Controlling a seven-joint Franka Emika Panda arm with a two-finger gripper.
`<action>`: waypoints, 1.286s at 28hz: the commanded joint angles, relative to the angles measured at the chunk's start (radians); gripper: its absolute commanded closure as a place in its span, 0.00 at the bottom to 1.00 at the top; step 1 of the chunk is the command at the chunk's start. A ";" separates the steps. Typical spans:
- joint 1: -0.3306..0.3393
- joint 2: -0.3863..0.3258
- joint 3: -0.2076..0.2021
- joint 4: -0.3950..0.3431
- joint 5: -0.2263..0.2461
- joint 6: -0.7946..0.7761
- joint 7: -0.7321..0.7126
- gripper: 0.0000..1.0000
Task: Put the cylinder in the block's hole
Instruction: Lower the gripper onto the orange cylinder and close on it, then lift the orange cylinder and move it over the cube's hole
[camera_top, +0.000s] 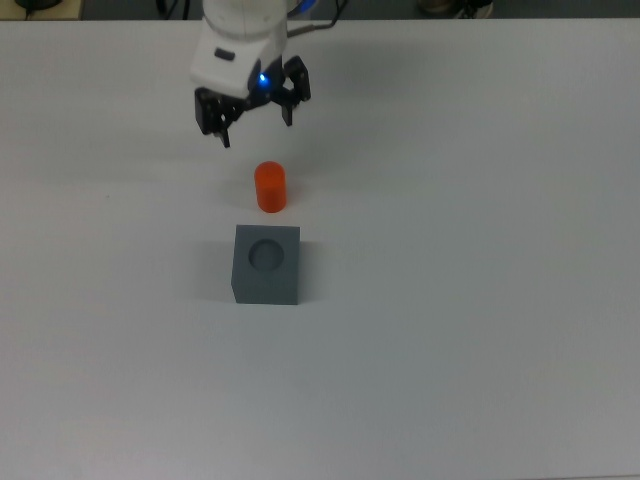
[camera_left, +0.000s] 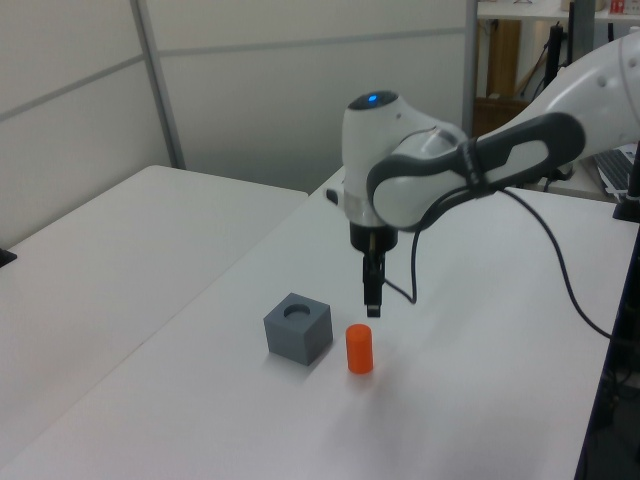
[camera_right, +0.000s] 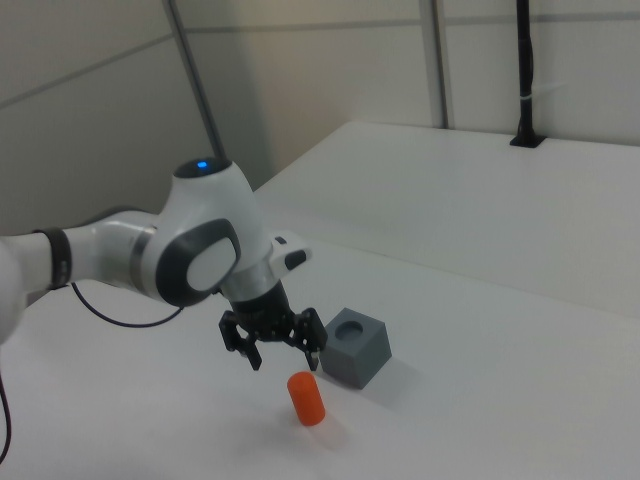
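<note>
In the top view, the gripper (camera_top: 255, 128) hung spread wide and empty, just above one orange cylinder (camera_top: 270, 187) standing on the desk (camera_top: 480, 250). One grey block (camera_top: 267, 264) lay beside it, hole (camera_top: 266, 255) facing up. In the left view, the gripper (camera_left: 371, 300) hovered over the cylinder (camera_left: 359, 349). The right view showed both fingers apart, touching nothing.

White, glossy arm (camera_left: 520, 150) shells, rounded and bulbous, split by dark grey bands at the joints. Fat white wrist housing (camera_right: 205, 255) with a grey disc-shaped cap on its side, middle left of the right view. Small blue light glowing on top of it, and again on the hand at upper centre of the top view. Black two-finger gripper (camera_top: 255, 122) below a white hand block, fingers thin, black and set apart. Black cable (camera_left: 560, 270) trailing off the arm, right of the left view; another thin one looping at lower left of the right view.
</note>
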 joint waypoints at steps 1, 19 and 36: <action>0.011 0.060 -0.003 0.006 0.013 0.072 -0.027 0.00; 0.013 0.159 0.037 0.031 -0.041 0.090 -0.019 0.49; -0.029 0.169 0.032 0.202 0.051 0.075 0.025 0.87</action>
